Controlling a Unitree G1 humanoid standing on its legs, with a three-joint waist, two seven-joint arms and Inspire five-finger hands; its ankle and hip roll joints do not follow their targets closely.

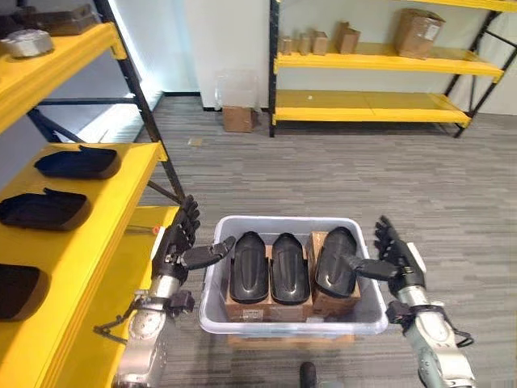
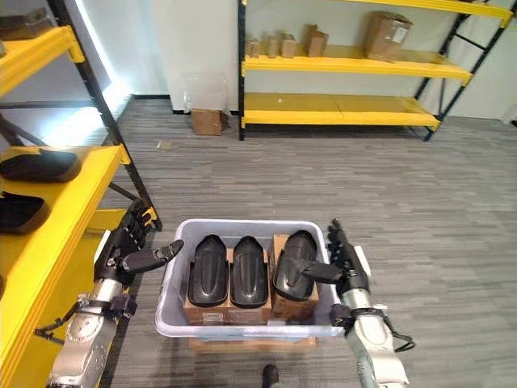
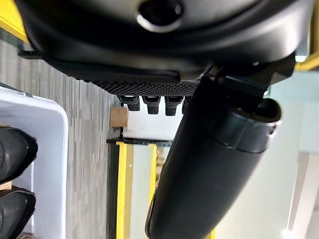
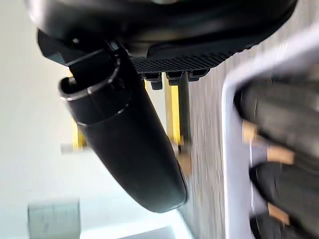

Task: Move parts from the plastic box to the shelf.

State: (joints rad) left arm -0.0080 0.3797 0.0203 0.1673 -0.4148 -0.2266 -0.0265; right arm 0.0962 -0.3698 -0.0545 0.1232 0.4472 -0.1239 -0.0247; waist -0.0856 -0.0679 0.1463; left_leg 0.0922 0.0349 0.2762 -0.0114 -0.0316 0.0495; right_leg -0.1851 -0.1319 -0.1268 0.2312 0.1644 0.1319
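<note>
A pale grey plastic box (image 1: 291,327) stands on a cardboard box in front of me, seen also in the left wrist view (image 3: 50,149). Three black moulded parts lie in it on cardboard: left (image 1: 248,267), middle (image 1: 288,268) and right (image 1: 334,260). My left hand (image 1: 179,238) hovers open just outside the box's left wall, thumb pointing toward the rim. Open too, my right hand (image 1: 397,257) stands by the right wall, and its thumb reaches over the right-hand part. The yellow shelf (image 1: 121,202) at my left carries more black parts (image 1: 77,162), (image 1: 44,210).
A yellow rack (image 1: 371,105) with cardboard boxes (image 1: 420,32) lines the far wall. A small carton (image 1: 237,119) and a clear tub (image 1: 238,87) sit on the floor beside it. Grey carpet (image 1: 347,178) lies open between it and the box.
</note>
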